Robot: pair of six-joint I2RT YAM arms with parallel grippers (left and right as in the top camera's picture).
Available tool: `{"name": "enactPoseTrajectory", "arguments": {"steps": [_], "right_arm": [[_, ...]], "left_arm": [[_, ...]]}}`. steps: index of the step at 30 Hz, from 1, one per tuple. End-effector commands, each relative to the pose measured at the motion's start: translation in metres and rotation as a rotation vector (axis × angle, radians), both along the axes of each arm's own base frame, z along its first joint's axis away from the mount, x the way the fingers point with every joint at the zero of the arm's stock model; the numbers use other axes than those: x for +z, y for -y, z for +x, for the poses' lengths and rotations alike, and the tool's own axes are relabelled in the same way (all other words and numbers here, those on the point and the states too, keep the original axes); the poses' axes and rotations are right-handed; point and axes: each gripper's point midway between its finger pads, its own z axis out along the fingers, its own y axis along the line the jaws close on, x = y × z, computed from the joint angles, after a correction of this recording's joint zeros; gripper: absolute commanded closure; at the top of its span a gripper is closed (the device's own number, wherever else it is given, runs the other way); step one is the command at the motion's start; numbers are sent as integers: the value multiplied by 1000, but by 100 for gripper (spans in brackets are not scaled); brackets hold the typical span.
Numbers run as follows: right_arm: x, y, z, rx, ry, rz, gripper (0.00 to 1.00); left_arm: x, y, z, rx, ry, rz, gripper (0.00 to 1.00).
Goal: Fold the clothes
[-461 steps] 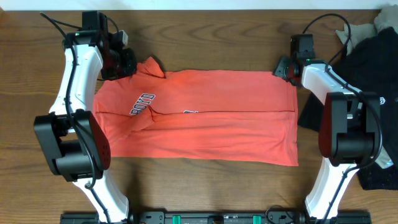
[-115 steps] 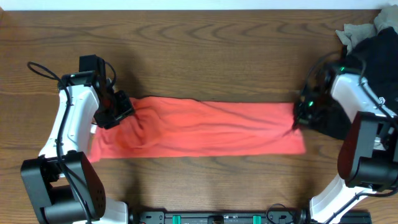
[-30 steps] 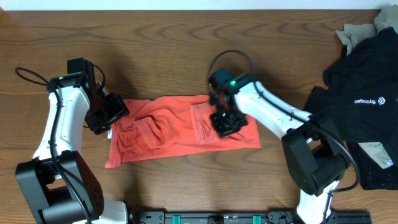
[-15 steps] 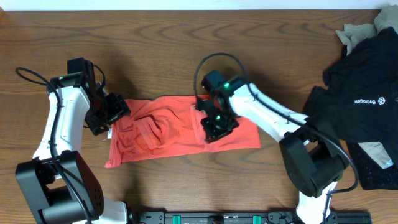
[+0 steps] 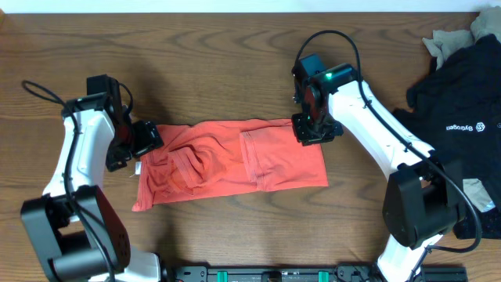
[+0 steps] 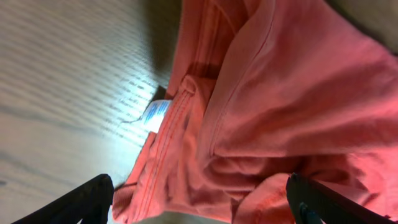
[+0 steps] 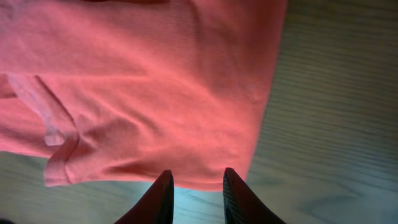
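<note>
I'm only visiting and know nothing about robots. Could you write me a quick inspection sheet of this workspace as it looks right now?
Surface: brown wood-grain table; no spills or marks seen.
Job's things: coral-red cotton T-shirt lies at centre, folded into a rumpled rectangle; a white label shows at its left end.
Clutter: black garment with small white logo and beige cloth, heaped at the right edge, apart from the shirt.
Grippers: left gripper is wide open at the shirt's left end; right gripper is narrowly open over its upper right corner, holding nothing.
Cables: black cables loop above both arms, off the shirt.
Surroundings: nothing seen.
</note>
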Motion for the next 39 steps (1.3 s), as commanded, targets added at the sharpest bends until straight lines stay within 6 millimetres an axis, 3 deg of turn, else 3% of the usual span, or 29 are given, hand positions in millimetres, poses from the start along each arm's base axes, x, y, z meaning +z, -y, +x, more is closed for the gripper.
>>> {"name": "enactPoseTrajectory", "arguments": {"steps": [1, 12, 15, 19, 22, 26, 30, 39], "right_arm": [[7, 3, 4, -26, 28, -13, 75], [7, 6, 3, -26, 26, -27, 73], [7, 6, 4, -26, 28, -30, 73], [7, 7, 4, -27, 31, -38, 73], [7, 10, 5, -27, 37, -51, 73], [7, 13, 5, -29, 34, -62, 73], [7, 24, 8, -41, 46, -105, 73], [8, 74, 16, -157, 29, -172, 73]], "left_arm": [[-23, 2, -8, -89, -77, -21, 10], [-89, 12, -32, -99, -317, -97, 12], [-94, 20, -35, -108, -340, -124, 25], [-94, 22, -33, -132, -330, -121, 64], [-94, 21, -32, -132, -328, -120, 76], [-88, 13, -31, -124, -339, -94, 86], [-71, -5, -23, -80, -340, -34, 90], [-1, -67, 0, 124, -235, 89, 89]]}}
